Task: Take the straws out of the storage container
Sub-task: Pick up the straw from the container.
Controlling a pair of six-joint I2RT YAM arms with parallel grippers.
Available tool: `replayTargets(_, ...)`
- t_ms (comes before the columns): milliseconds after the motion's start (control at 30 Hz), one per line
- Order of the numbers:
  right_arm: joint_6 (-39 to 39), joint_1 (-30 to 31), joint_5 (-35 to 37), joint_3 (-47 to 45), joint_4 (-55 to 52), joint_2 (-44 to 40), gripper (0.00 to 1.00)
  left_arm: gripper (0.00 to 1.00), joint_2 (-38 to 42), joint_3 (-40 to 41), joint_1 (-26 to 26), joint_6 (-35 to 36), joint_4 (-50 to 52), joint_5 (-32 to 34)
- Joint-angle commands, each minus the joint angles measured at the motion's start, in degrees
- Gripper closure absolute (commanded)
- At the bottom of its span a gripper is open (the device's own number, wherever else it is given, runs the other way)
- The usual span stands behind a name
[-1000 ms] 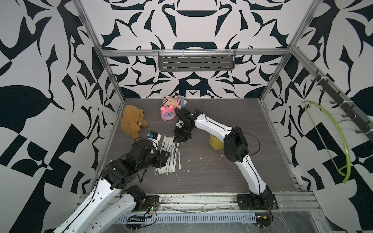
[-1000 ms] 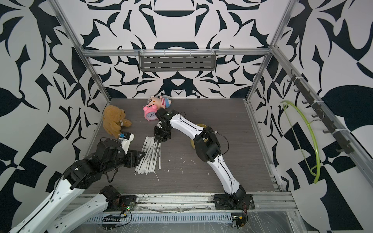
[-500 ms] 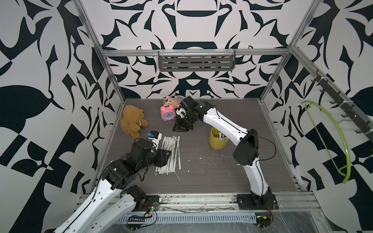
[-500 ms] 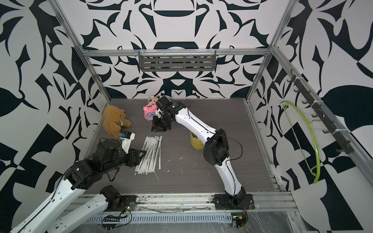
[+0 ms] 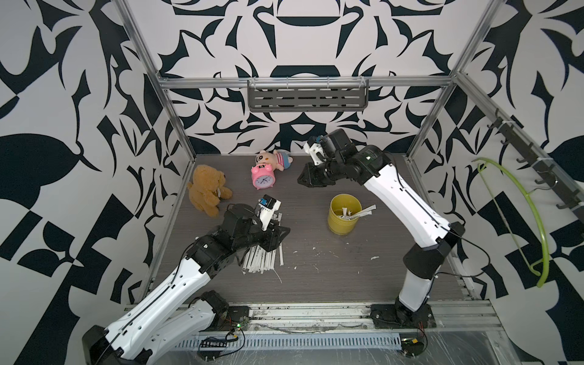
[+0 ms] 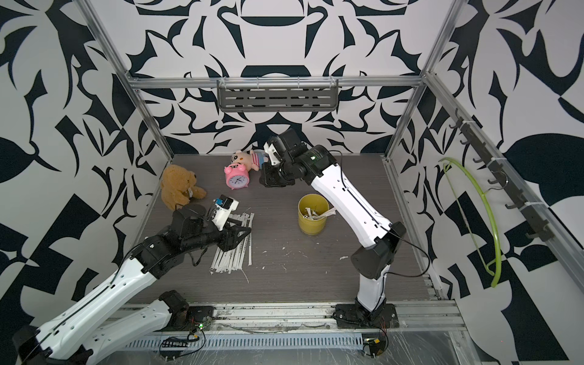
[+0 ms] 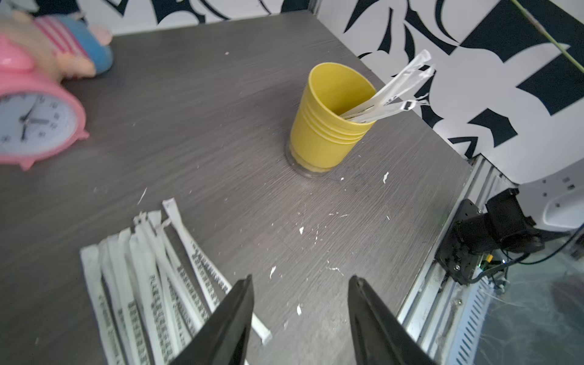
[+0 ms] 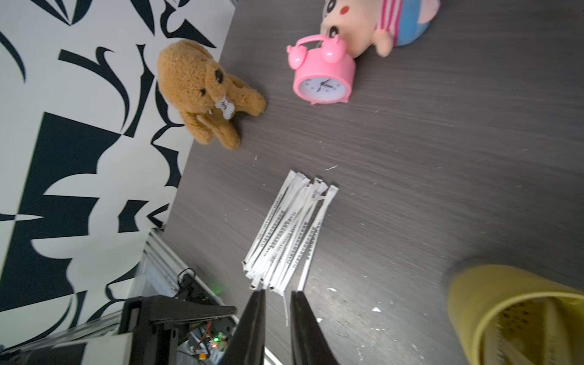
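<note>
Quick rundown, everything placed off the storage container, the yellow cup standing upright on the table. A few straws sit in it, leaning over the rim on the side away from the pile. The rest of the straws lie flat in a rough bundle on the table, well apart from the cup on the robot's left of it.

The left gripper hangs over that bundle's cup-side edge, jaws spread wide with nothing between them. The right gripper is up in the air beyond the cup, jaws almost together with a thin gap, empty too. White scraps dot the table near the cup.
</note>
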State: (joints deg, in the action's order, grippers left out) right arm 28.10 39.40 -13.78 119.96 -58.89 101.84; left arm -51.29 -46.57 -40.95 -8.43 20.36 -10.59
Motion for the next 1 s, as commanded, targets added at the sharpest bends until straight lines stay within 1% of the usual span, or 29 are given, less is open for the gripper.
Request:
replayTargets(0,-6.16,-0.36,5.24,-4.95,2.16,-6.85,0.8,0.44,-2.68,1.06,-2.64,9.17,-13.43,-3.36)
replayTargets(67,-9.32,-0.8,7.76,-9.3,4.11,-10.81,0.74,0.41,-4.96,1.68,-4.05,12.34,-18.76,-3.24)
replayTargets(133,-13.11,-2.32,8.82,-16.04,7.97,-15.91,0.69,0.4,-8.06,1.37,-4.59,14.74,-22.72,-4.39)
replayTargets(233,-14.99,-4.66,7.93,-25.01,13.74,-23.07,0.65,0.4,-13.25,-0.27,-4.96,18.07,-26.39,-6.38)
replayTargets(300,-15.35,-6.67,7.16,-30.25,16.07,-27.32,0.62,0.4,-17.46,-2.44,-5.19,20.77,-26.91,-8.11)
replayTargets(433,-16.31,-9.11,7.39,-33.72,13.11,-31.69,0.6,0.42,-25.21,-6.09,-5.46,25.02,-27.46,-10.33)
replayTargets(567,-17.57,-9.25,10.6,-35.15,9.19,-35.3,0.6,0.44,-30.94,-8.77,-5.64,27.43,-29.65,-12.58)
replayTargets(633,-17.81,-9.26,10.84,-36.97,8.92,-37.39,0.6,0.45,-33.34,-9.78,-5.72,28.31,-30.73,-13.13)
replayTargets(733,-17.62,-9.25,9.87,-39.77,7.96,-39.79,0.6,0.46,-36.67,-10.81,-5.72,29.2,-32.58,-13.27)
replayTargets(867,-15.07,-9.25,7.88,-43.45,6.33,-41.88,0.59,0.47,-39.14,-11.06,-6.06,29.85,-35.83,-13.61)
replayTargets(900,-14.5,-9.26,7.72,-44.18,5.89,-42.26,0.58,0.47,-39.6,-11.24,-6.17,29.87,-36.37,-13.78)
replayTargets(967,-13.47,-9.25,7.41,-45.42,4.83,-42.92,0.5,0.47,-40.52,-11.82,-6.33,29.99,-36.82,-13.85)
